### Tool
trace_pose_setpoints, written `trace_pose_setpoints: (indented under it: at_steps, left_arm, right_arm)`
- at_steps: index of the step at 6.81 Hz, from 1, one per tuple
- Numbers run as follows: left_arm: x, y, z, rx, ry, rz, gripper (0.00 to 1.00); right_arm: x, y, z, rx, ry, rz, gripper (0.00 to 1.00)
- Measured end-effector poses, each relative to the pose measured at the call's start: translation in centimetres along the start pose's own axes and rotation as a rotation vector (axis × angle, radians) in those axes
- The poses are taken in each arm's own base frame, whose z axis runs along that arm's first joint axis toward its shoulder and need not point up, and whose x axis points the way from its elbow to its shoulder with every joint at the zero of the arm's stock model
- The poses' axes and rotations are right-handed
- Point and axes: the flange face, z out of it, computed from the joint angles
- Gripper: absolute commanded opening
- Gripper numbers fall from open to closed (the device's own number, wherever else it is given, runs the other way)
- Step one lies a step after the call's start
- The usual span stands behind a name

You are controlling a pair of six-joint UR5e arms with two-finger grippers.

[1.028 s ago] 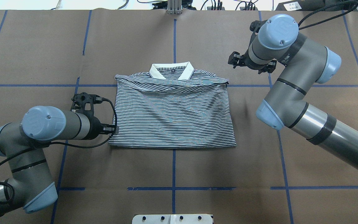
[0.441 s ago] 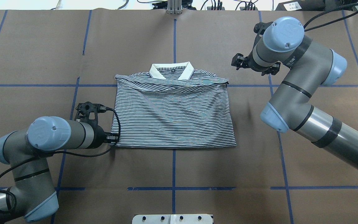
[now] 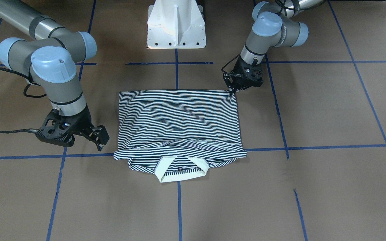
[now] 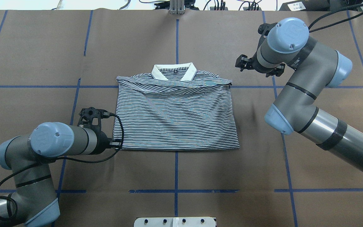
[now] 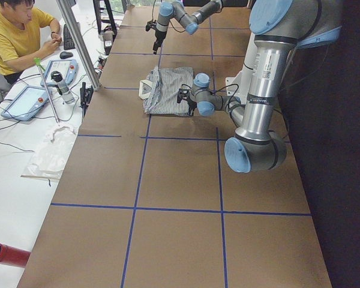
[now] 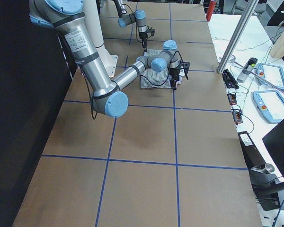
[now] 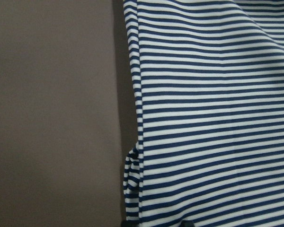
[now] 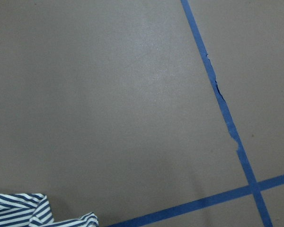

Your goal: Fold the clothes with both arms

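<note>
**Striped polo shirt [image 4: 175, 119] lies part-folded mid-table, sleeves apparently tucked in.**
Left gripper [image 4: 118, 144] meets its robot-side hem corner, grip unclear; right gripper [image 3: 100, 136] hovers spread; further folds remain.

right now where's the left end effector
The left end effector is right of centre in the front-facing view, tips down at the striped polo shirt's hem corner on the white pedestal's side.

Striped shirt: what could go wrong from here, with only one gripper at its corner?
1. The left gripper is at the shirt's near corner; its fingers may catch only the top layer, opening the fold.
2. The right gripper is off the cloth; a one-sided lift would likely drag the shirt askew.
3. The left arm's cable crosses the shirt's edge and might snag.
</note>
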Motion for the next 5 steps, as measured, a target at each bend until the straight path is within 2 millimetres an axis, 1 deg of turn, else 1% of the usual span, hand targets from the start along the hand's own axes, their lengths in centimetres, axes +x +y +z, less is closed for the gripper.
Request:
trace_pose_setpoints:
  at_steps: [1, 2, 3, 4, 5]
  left_arm:
    - [-0.1, 0.1, -0.7, 0.0, 0.006, 0.007, 0.0]
    - [-0.7, 0.1, -1.3, 0.003, 0.004, 0.026, 0.0]
    - [-1.9, -1.1, -1.9, 0.025, -0.012, 0.069, 0.0]
    - [-4.0, -3.9, -2.3, 0.064, -0.048, 0.119, 0.0]
    - [-6.7, -7.9, -2.4, 0.109, -0.1, 0.163, 0.0]
  right_arm:
    - [0.1, 0.0, 0.1, -0.001, 0.002, 0.0, 1.0]
    - [0.2, 0.0, 0.1, -0.001, 0.003, 0.001, 1.0]
    - [0.2, 0.0, 0.1, -0.001, 0.003, 0.001, 1.0]
    - [0.2, 0.0, 0.1, 0.0, 0.004, 0.002, 1.0]
    - [0.2, 0.1, 0.2, 0.0, 0.004, 0.006, 1.0]
